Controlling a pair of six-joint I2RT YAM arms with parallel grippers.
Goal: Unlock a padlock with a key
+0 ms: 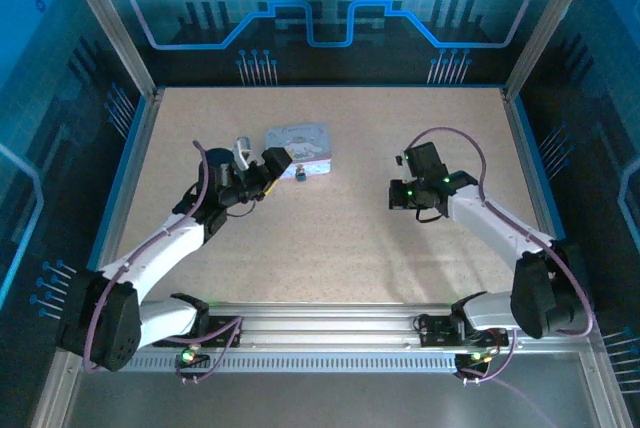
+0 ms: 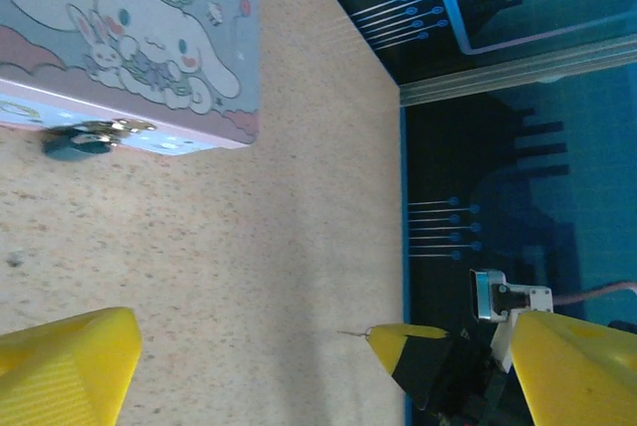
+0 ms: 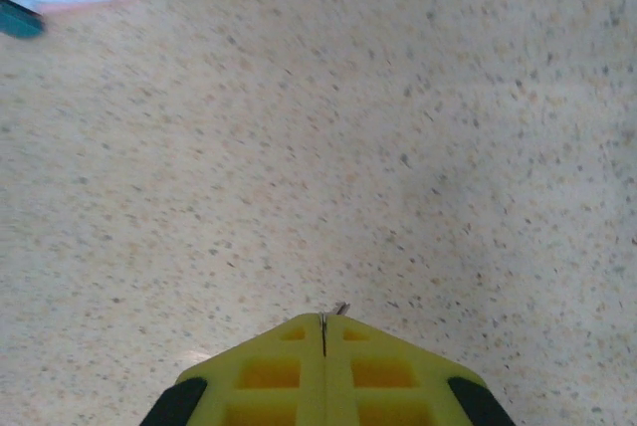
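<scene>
The surface (image 1: 330, 248) is a speckled beige board. The box (image 1: 300, 141), a pale tin with cartoon animals on its lid, lies just ahead of the left tool (image 1: 276, 162). It is well ahead of the right tool (image 1: 396, 194), off to its left. The left tool is released: its two yellow fingers (image 2: 65, 371) stand wide apart above bare surface, with nothing between them. The right tool is clenched, with its yellow fingers (image 3: 279, 366) pressed together. It grasps the key (image 3: 341, 308), of which only a thin metal tip sticks out in front of the fingertips. The padlock (image 1: 299, 173), small and dark blue-grey, hangs from the metal clasp on the front side of the box. It is ahead of the left tool, toward the left side in its wrist view, and well apart from the right tool.
</scene>
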